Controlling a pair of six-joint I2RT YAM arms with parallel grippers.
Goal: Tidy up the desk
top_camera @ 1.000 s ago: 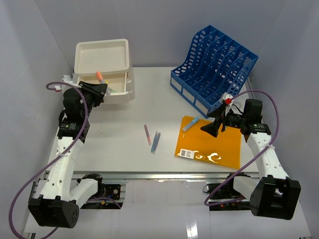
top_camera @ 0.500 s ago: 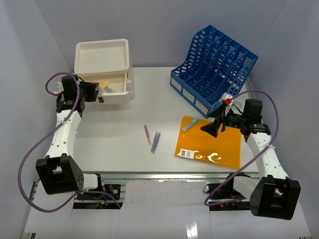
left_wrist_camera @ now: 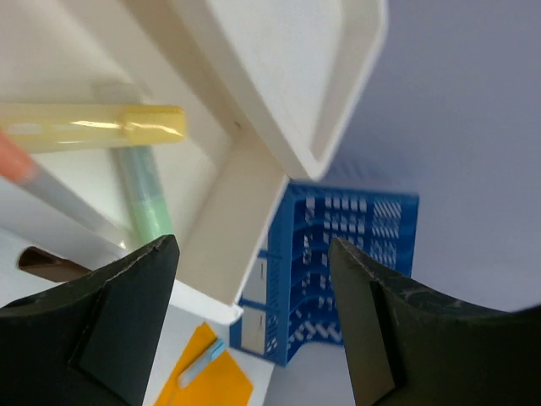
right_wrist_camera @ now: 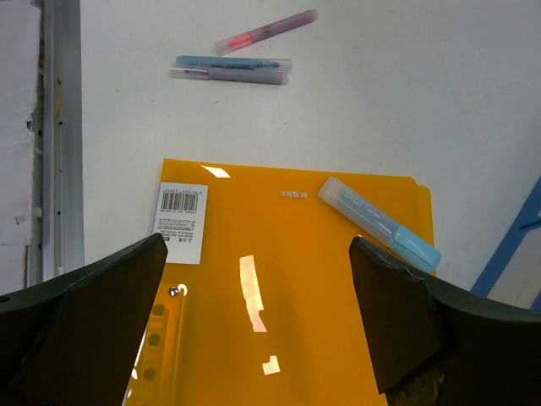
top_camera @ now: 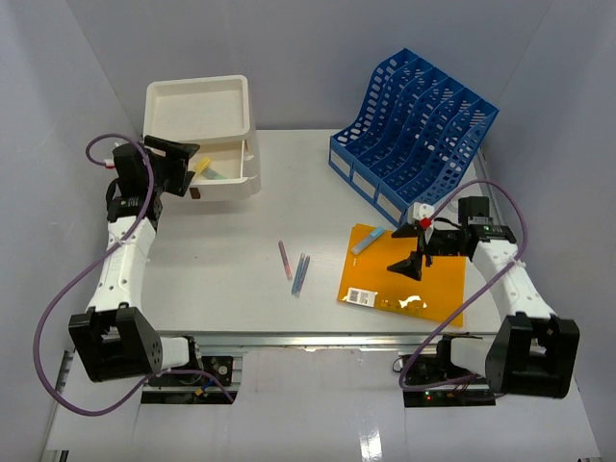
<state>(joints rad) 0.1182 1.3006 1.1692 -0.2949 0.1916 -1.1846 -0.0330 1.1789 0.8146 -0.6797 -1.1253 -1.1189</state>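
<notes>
The desk is the wide white tabletop. My left gripper is open and empty at the left end of the white drawer box's open drawer. In the left wrist view the gripper is open, with a yellow highlighter and a green highlighter lying in the drawer. My right gripper is open and empty just above the orange folder. In the right wrist view the open gripper is over the folder. A light blue highlighter lies on the folder's far corner.
A pink pen and a blue pen lie mid-desk, also in the right wrist view as pink and blue. The blue slotted file rack stands at the back right. A metal rail runs along the front edge.
My left gripper opened at the drawer's left end, and the orange marker it carried is no longer in it. My right gripper dropped lower over the folder.
</notes>
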